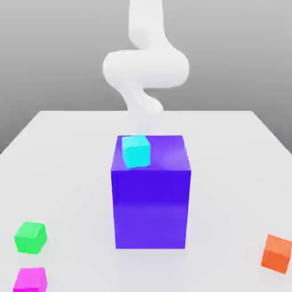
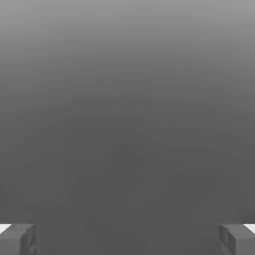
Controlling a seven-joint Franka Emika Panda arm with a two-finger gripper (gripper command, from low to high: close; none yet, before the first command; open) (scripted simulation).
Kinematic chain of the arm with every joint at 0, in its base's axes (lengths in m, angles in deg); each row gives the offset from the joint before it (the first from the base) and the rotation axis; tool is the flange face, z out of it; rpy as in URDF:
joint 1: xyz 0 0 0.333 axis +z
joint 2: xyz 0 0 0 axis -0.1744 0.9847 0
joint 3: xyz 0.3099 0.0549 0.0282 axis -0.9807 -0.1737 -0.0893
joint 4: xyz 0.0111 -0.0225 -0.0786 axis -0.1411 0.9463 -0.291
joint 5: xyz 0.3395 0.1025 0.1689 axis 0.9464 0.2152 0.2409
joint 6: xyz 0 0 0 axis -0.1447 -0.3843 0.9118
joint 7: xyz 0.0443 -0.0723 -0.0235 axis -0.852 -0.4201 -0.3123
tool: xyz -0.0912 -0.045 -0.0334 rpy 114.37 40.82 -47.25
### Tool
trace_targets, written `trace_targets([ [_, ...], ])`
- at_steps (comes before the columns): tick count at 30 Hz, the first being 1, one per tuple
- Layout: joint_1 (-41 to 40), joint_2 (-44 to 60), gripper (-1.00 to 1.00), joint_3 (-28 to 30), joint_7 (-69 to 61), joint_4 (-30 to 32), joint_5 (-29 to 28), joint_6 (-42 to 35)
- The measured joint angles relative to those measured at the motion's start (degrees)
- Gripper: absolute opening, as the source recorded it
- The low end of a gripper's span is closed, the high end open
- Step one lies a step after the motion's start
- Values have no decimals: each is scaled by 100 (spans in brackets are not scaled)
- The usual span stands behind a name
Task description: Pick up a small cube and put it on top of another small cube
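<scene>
Matte magenta cube [image 1: 29, 279] beside green cube [image 1: 31, 237]

A cyan cube [image 1: 136, 151] sits atop the big blue-purple block [image 1: 151, 208]. Green cube [image 1: 31, 237] lies just behind magenta cube [image 1: 29, 280]; orange cube [image 1: 277, 253] well apart.

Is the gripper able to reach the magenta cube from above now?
Probably yes: the magenta cube lies apart from the green cube, nothing on top, and the gripper is open and empty.
</scene>
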Motion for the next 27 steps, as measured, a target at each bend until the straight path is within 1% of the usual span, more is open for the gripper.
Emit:
trace_targets([
  [9, -1037, 1910, 0, -348, 1981, -110, -451, 491],
  [17, -1609, 3573, 0, -262, 3665, -206, -787, 917],
  [22, -1875, 4590, 0, -121, 4538, -258, -739, 1208],
  [27, -2001, 5581, 0, 55, 5196, -303, -382, 1517],
])
